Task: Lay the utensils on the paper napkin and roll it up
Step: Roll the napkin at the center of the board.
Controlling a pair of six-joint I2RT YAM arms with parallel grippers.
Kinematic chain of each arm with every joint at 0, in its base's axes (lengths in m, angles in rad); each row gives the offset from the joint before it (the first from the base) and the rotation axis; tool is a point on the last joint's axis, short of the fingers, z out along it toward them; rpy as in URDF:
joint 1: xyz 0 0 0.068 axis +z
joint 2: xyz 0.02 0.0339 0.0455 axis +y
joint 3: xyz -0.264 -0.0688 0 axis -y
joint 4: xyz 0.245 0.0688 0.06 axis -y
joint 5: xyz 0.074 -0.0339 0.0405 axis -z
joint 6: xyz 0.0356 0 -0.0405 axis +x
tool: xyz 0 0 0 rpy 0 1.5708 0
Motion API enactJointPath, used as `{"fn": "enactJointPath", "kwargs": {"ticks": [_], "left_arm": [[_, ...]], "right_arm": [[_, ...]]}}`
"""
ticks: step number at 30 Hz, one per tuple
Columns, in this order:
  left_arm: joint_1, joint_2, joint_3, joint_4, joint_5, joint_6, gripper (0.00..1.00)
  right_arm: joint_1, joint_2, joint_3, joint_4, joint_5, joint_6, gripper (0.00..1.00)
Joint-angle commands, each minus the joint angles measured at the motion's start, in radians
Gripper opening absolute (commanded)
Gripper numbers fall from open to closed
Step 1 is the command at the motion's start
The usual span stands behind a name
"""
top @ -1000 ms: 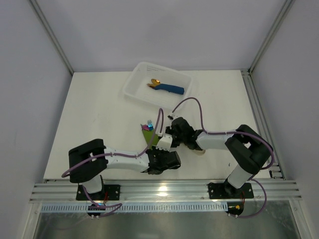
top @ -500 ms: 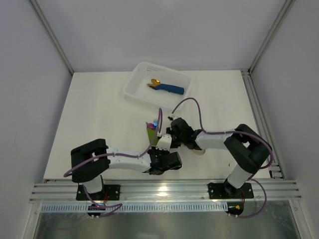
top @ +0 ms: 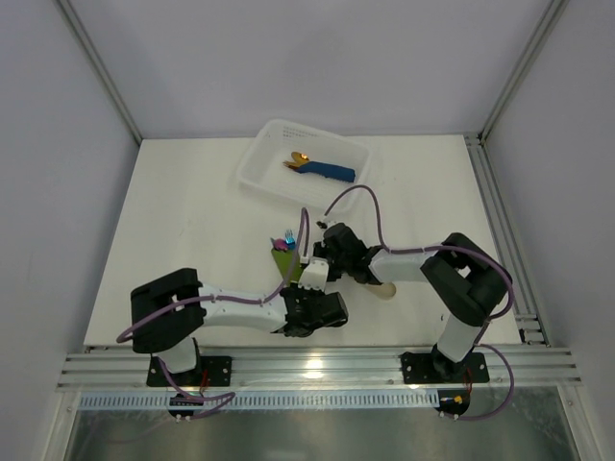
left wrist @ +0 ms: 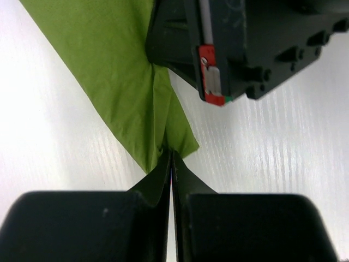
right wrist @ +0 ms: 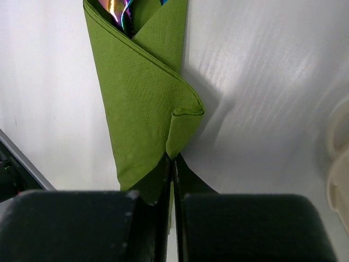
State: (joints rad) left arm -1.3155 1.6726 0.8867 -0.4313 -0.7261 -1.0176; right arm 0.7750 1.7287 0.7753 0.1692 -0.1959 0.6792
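Green napkin lies half-rolled mid-table, utensils poking out its 12 o'clock end. The left gripper pinches thin paper at its 6 o'clock end, the right gripper a flap partway up its right side. Opposed pulls could tear it, or loosen the roll, spilling the utensils.

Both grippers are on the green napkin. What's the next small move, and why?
Probably roll the pinched edge over the bundle. The olive-green paper napkin is already folded around the iridescent metal utensils, whose tips poke out at its far end. A loose flap sits pinched in the shut right gripper, and the left gripper pinches another corner, so the roll looks unfinished.
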Motion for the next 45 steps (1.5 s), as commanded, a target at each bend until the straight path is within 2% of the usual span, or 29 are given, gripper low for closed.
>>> {"fn": "enactJointPath", "kwargs": {"ticks": [1, 9, 15, 19, 20, 21, 23, 31, 45], "left_arm": [[-0.004, -0.059, -0.008, -0.011, 0.019, 0.002, 0.0], [-0.005, -0.183, -0.014, -0.029, -0.005, 0.004, 0.0], [0.025, -0.361, -0.051, -0.084, -0.046, -0.01, 0.0], [0.123, -0.48, -0.161, -0.005, 0.083, 0.002, 0.0], [0.152, -0.525, -0.192, 0.038, 0.182, 0.032, 0.0], [0.183, -0.543, -0.219, 0.125, 0.218, 0.048, 0.0], [0.237, -0.574, -0.275, 0.166, 0.257, 0.056, 0.0], [0.323, -0.49, -0.282, 0.27, 0.358, 0.109, 0.0], [0.389, -0.369, -0.348, 0.499, 0.467, 0.116, 0.0]], "right_arm": [[-0.006, 0.058, 0.002, -0.027, 0.055, -0.027, 0.04], [-0.006, 0.071, 0.004, -0.019, 0.039, -0.027, 0.04], [-0.006, 0.071, 0.004, -0.013, 0.027, -0.026, 0.04], [-0.006, 0.068, 0.002, -0.005, 0.013, -0.026, 0.04], [-0.006, 0.069, 0.001, -0.004, 0.009, -0.026, 0.04], [-0.006, 0.066, 0.001, -0.004, 0.007, -0.026, 0.04], [-0.006, 0.066, 0.002, 0.0, 0.001, -0.029, 0.04], [-0.006, 0.074, 0.001, 0.007, -0.008, -0.026, 0.04], [-0.006, 0.068, 0.004, 0.001, -0.01, -0.035, 0.04]]}}
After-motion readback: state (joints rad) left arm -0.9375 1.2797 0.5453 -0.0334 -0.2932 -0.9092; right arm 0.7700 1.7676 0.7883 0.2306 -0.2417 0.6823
